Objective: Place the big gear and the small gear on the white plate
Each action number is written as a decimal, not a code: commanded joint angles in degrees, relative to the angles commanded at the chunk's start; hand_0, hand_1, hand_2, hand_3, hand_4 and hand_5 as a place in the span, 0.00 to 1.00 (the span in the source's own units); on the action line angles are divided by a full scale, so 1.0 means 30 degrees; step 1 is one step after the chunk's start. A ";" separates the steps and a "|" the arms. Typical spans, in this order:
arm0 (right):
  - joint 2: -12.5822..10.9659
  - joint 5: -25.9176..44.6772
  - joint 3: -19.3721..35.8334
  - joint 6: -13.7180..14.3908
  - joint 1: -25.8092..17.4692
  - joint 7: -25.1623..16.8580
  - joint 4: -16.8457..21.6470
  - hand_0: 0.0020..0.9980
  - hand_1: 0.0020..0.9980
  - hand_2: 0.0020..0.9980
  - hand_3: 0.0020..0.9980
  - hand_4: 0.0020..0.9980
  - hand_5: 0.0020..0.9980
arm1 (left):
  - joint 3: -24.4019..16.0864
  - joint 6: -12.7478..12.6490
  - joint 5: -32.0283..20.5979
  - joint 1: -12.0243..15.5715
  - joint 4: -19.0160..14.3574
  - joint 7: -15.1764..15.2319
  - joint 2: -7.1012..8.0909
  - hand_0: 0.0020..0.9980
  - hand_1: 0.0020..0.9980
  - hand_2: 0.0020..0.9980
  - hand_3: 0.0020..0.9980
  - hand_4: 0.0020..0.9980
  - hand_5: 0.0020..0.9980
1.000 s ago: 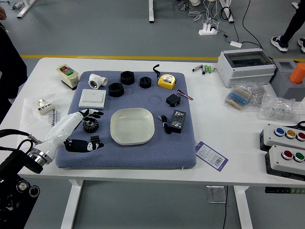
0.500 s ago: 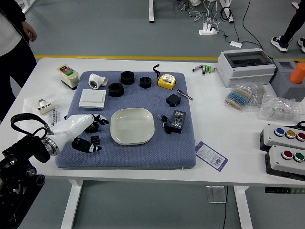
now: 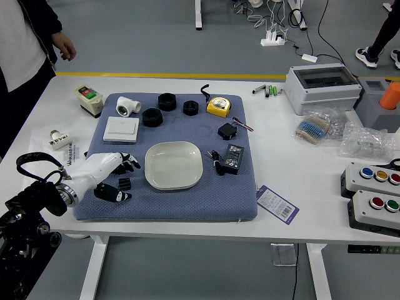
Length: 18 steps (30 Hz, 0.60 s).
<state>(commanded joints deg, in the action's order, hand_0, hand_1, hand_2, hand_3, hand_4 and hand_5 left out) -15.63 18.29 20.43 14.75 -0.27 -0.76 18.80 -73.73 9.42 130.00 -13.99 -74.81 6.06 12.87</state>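
1 robot left hand has lowered, thumb and fingers spread; they now seem to hide the big gear. The small gear sits left of the white plate, so 2 placements remain. Upper left, a person's hand hangs idle.

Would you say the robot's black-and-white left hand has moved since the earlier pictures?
Yes, the left hand has moved: its far side has drawn back from the flat white rectangular box, toward the table's near edge.
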 joint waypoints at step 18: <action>0.0010 0.0006 -0.0057 0.0004 0.0005 0.0023 -0.0011 0.70 0.73 0.78 0.60 0.83 0.69 | 0.0525 -0.0424 0.0000 -0.0103 0.0918 -0.0270 -0.0029 0.44 0.52 0.56 0.58 0.79 0.04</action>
<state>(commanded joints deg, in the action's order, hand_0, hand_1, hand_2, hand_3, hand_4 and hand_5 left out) -15.60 18.31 20.26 14.76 -0.26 -0.69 18.77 -72.15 8.14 130.00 -14.30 -72.06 5.25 12.79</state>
